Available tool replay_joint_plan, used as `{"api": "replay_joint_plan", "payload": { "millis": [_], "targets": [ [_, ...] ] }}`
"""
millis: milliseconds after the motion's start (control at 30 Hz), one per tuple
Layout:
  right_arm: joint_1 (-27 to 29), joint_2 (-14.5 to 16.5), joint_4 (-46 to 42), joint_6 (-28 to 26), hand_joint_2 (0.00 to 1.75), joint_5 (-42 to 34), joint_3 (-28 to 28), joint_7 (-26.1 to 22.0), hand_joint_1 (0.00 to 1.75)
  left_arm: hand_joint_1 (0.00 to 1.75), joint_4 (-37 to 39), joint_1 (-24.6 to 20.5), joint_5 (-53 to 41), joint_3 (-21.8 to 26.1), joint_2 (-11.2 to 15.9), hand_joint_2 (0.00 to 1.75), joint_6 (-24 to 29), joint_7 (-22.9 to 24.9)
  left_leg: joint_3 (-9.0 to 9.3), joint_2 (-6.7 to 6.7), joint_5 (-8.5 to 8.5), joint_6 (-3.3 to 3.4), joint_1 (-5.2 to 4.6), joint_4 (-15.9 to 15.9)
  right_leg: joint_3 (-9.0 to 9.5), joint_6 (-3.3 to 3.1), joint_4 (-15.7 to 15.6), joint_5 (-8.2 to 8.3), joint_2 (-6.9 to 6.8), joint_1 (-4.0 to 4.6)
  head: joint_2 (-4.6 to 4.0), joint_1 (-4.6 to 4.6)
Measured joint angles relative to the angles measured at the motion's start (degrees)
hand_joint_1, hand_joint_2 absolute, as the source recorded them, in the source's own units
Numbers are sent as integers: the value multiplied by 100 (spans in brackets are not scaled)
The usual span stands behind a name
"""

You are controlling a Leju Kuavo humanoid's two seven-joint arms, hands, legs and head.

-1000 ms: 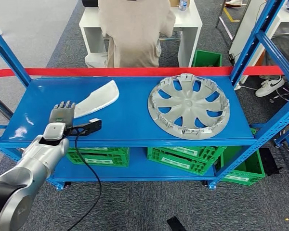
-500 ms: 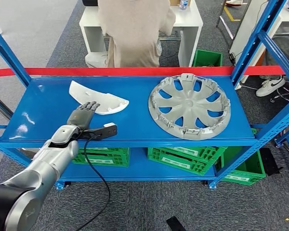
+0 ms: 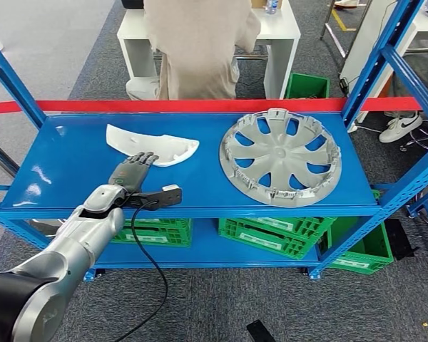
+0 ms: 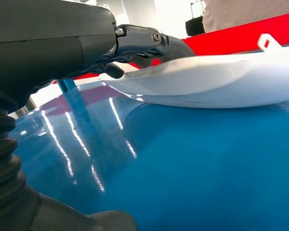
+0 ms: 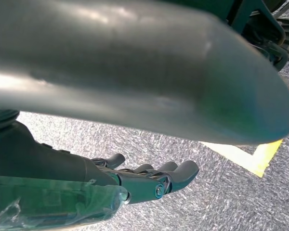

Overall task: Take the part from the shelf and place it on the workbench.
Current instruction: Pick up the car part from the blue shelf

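white part [image 3: 153, 148] lies flat on blue shelf [image 3: 66, 174], toward its rear left. left hand [image 3: 130, 172] reaches from front edge, fingers [image 4: 150, 41] extended, tips resting atop part's near rim, not gripping. right hand [image 5: 146, 180] hangs over carpet, fingers loosely apart, empty.

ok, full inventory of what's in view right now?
white part: 1, white, shelf top, left half, fingertips touching its near edge
wheel cover: 1, silver-grey, shelf top, right half
shelf: 1, blue, with red rear rail
crates: green, lower shelf level and on the floor behind it
table: 1, white, behind the shelf
person: 1, beige top, at the table
sneaker: 1, white, floor far right
left robot hand: fingers extended onto the part
right robot hand: hanging over grey carpet, holding nothing
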Motion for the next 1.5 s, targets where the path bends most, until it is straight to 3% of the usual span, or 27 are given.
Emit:
{"api": "replay_joint_plan", "payload": {
  "millis": [700,733,833,867,1133,1300,1500],
  "targets": [
    [-3,0,0,-1,0,9,0,-2,0,1,0,-23,51,0,1,175,-87,62,-1,0,0,0,0,0,0,0,0,0,0,0,-1,1],
    [-4,0,0,-2,0,9,0,-2,0,10,0,-28,52,0,2,175,-101,68,-1,0,0,0,0,0,0,0,0,0,0,0,-1,1],
    [-8,0,0,-2,0,10,0,-3,0,140,0,-47,52,0,3,175,-217,108,-1,0,0,0,0,0,0,0,0,0,0,0,-1,0],
    [-9,0,0,-2,0,11,0,-5,0,175,0,-51,52,0,4,175,-275,133,-1,0,0,0,0,0,0,0,0,0,0,0,-1,-1],
    [-9,0,0,-1,0,10,0,-17,0,175,6,1,20,-4,57,175,-444,306,-12,0,1,0,0,0,-11,0,0,0,0,0,-1,0],
    [-7,0,0,0,0,-11,0,-20,0,151,7,2,18,-4,88,175,-487,368,-16,0,0,0,0,0,-15,0,0,0,0,0,-1,0],
    [-4,0,0,0,0,-26,0,-36,0,150,7,18,18,-4,93,175,-486,384,-24,0,0,0,0,0,-24,0,0,0,0,0,0,-1]
  ]
}}
